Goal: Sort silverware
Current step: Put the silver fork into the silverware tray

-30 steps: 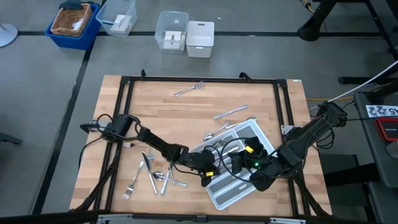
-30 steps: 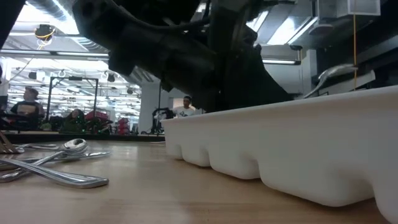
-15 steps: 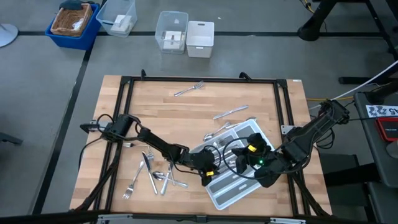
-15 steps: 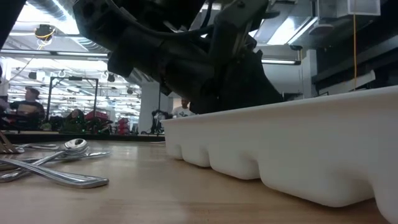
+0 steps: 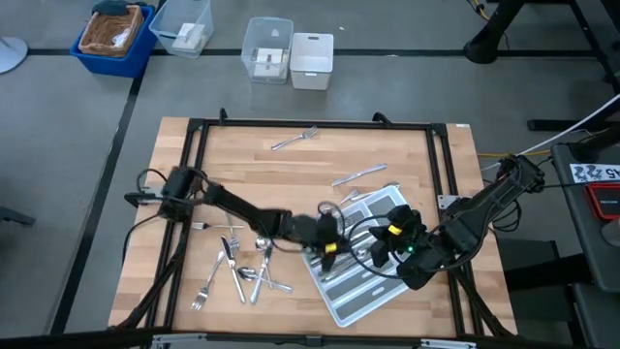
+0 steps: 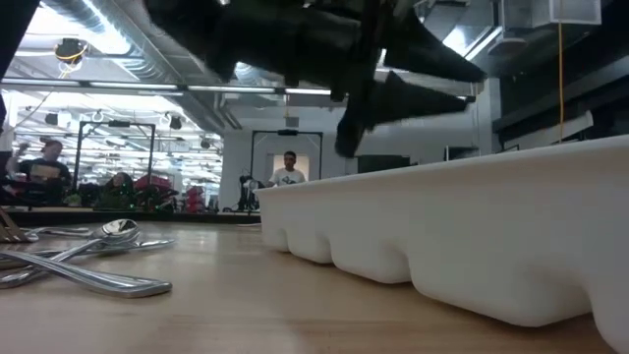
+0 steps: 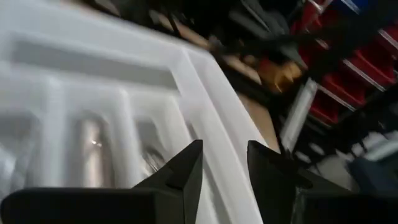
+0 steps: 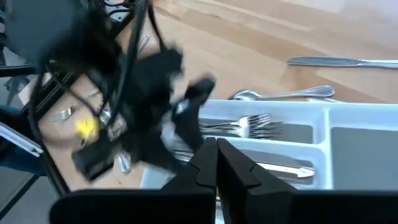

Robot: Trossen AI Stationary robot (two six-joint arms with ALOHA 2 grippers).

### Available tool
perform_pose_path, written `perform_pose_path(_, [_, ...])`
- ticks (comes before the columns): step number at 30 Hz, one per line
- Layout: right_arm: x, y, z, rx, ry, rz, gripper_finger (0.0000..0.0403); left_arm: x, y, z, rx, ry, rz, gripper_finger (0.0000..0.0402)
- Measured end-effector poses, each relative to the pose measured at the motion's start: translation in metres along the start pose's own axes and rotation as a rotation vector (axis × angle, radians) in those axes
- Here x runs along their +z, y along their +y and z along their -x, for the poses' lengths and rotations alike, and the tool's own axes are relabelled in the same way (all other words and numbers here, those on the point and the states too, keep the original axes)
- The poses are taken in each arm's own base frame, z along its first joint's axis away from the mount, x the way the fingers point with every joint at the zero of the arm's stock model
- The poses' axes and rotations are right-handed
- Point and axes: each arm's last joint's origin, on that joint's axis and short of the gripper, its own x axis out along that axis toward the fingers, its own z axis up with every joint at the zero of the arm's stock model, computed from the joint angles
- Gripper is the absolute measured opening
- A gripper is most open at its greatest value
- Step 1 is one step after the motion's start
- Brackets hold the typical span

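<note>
Left arm point(image 8: 134, 112) blurred; tray point(image 6: 472, 231) cut off.

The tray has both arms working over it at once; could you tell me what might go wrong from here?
The left gripper and the right gripper hang close together over the tray, so they could collide. The tray lies askew near the front edge of the table; a bump might shove it.

Looking down at a slant from overhead on the whole light wooden table point(image 5: 291, 184). Level from table-top height, close against the light grey compartmented plastic tray's wall point(image 6: 472, 236), facing the room behind. From each wrist, close above that tray's compartments point(image 7: 93, 124) point(image 8: 348, 143), shared by all views.
</note>
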Motion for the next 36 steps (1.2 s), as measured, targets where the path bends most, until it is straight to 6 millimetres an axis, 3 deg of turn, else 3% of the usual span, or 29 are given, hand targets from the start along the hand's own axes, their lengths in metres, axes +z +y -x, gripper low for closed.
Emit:
perform_pose_path(6, [0.012, -0.012, 0.004, -0.048, -0.013, 0.018, 0.0005, 0.066, 0.028, 0.027, 0.114, -0.069, -0.036, 0.0115])
perform_pose_path(14, [0.044, -0.028, -0.008, -0.156, -0.018, 0.117, 0.0005, 0.119, 0.111, 0.067, 0.425, -0.002, -0.095, 0.0115])
perform_pose_path(24, [0.09, -0.052, -0.044, -0.28, 0.116, 0.181, 0.0005, 0.146, 0.22, 0.125, 0.766, 0.153, -0.09, 0.0115])
perform_pose_path(31, [0.124, -0.072, -0.064, -0.317, 0.139, 0.159, 0.0005, 0.152, 0.27, 0.166, 0.903, 0.219, -0.093, 0.0115])
perform_pose_path(36, [0.146, -0.083, -0.076, -0.287, 0.13, 0.169, 0.0005, 0.138, 0.3, 0.172, 0.837, 0.294, -0.027, 0.0115])
